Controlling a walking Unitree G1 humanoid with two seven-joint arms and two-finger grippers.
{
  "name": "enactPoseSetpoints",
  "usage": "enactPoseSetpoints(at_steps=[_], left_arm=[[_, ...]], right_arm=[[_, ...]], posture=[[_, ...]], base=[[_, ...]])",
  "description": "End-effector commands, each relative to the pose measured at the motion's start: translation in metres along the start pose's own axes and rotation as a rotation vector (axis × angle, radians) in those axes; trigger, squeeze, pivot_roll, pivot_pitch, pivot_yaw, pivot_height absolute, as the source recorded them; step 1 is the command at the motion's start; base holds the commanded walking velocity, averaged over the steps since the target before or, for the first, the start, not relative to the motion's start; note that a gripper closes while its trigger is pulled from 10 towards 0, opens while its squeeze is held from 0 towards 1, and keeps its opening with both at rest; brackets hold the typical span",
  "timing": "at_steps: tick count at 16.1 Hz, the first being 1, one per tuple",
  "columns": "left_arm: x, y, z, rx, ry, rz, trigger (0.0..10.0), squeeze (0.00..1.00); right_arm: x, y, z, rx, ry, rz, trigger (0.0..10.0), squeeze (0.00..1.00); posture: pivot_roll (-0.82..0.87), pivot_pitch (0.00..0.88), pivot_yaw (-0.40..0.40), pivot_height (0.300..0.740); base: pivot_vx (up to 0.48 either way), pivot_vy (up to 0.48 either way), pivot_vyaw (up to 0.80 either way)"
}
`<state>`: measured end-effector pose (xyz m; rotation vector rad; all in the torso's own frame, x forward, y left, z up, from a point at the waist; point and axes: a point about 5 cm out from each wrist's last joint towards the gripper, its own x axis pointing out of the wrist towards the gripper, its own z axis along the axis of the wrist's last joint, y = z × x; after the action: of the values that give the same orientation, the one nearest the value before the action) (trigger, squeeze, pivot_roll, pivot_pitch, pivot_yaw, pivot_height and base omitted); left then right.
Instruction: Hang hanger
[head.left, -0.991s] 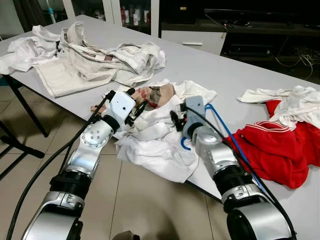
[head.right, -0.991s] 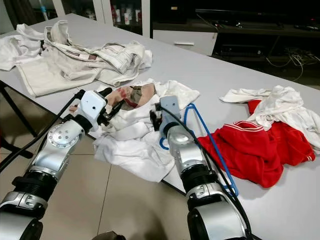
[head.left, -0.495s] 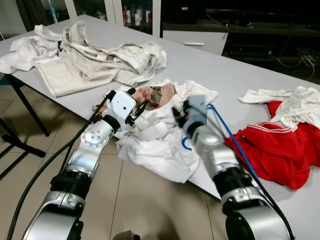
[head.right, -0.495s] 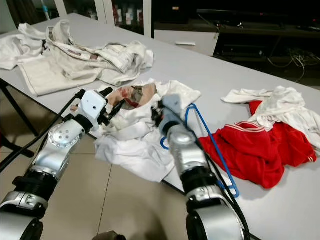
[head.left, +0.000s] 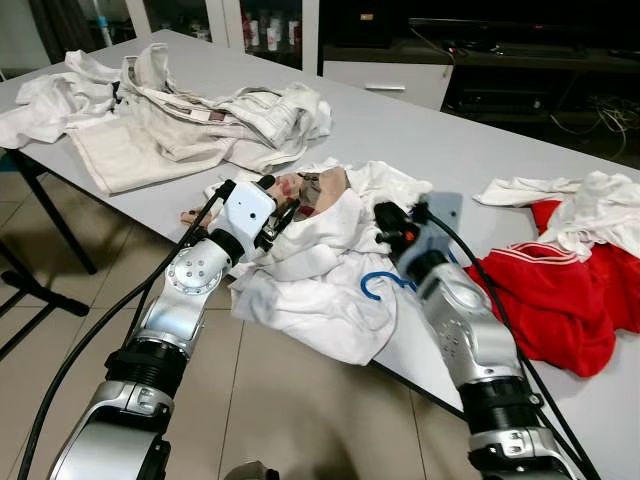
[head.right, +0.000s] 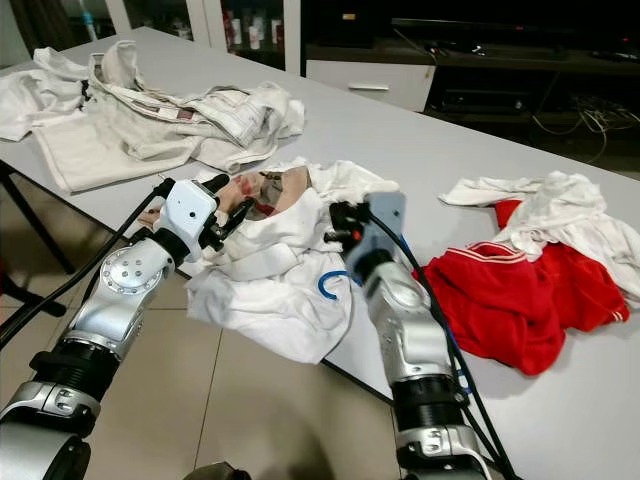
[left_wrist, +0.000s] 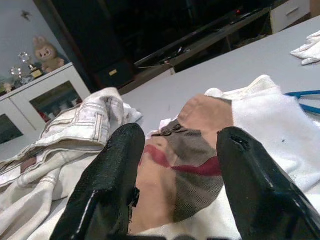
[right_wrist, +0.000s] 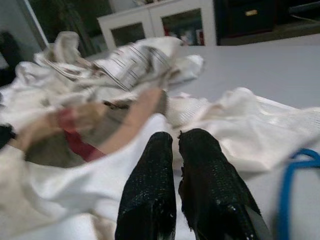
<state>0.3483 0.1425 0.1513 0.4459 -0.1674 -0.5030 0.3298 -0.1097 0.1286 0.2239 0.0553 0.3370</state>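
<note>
A blue hanger (head.left: 380, 284) lies on the grey table (head.left: 420, 130), with its hook lying on top of a white garment (head.left: 310, 290) and my right arm over the rest. The garment has a printed patch (left_wrist: 185, 165) and droops over the table's front edge. My left gripper (head.left: 275, 200) is open, its fingers (left_wrist: 107, 185) standing either side of the patch. My right gripper (head.left: 384, 218) is shut on a fold of the white garment, which stretches up to its fingertips (right_wrist: 162, 145). A piece of the hanger (right_wrist: 292, 185) shows beside them.
A red garment (head.left: 560, 305) with a white cloth (head.left: 590, 210) on it lies at the right. A heap of beige and white clothes (head.left: 180, 110) covers the far left of the table. Tiled floor (head.left: 280, 410) lies below the front edge, and a dark cabinet (head.left: 500, 60) stands behind.
My right gripper has risen a little and turned. The left gripper has stayed by the printed patch.
</note>
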Motion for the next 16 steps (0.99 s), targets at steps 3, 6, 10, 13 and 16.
enactPoseSetpoints(at_steps=[3,6,10,13,16], left_arm=[[0.004,-0.001,0.005,0.004,-0.016,-0.022,10.0,0.00],[0.002,0.003,0.006,-0.017,-0.019,-0.002,10.0,0.00],[-0.006,0.006,0.001,-0.013,-0.004,0.018,10.0,0.00],[-0.006,0.006,0.002,-0.014,-0.004,0.019,10.0,0.00],[-0.002,0.003,0.004,-0.014,-0.006,0.004,10.0,0.00]], right_arm=[[0.005,0.001,-0.009,-0.079,0.035,-0.040,10.0,1.00],[0.020,-0.001,-0.013,-0.142,0.084,-0.080,10.0,1.00],[0.038,0.002,-0.002,-0.184,0.065,-0.101,10.0,1.00],[0.040,-0.001,-0.003,-0.189,0.062,-0.139,10.0,1.00],[0.037,-0.003,-0.007,-0.143,0.053,-0.144,10.0,0.00]], posture=[[0.04,0.003,-0.006,0.723],[0.08,0.004,-0.012,0.723],[0.10,0.005,-0.025,0.723],[0.10,0.008,-0.022,0.723],[0.08,0.010,-0.016,0.723]], base=[[0.000,0.000,0.00],[0.000,0.000,0.00],[0.000,0.000,0.12],[0.000,0.000,0.00],[0.000,0.000,0.00]])
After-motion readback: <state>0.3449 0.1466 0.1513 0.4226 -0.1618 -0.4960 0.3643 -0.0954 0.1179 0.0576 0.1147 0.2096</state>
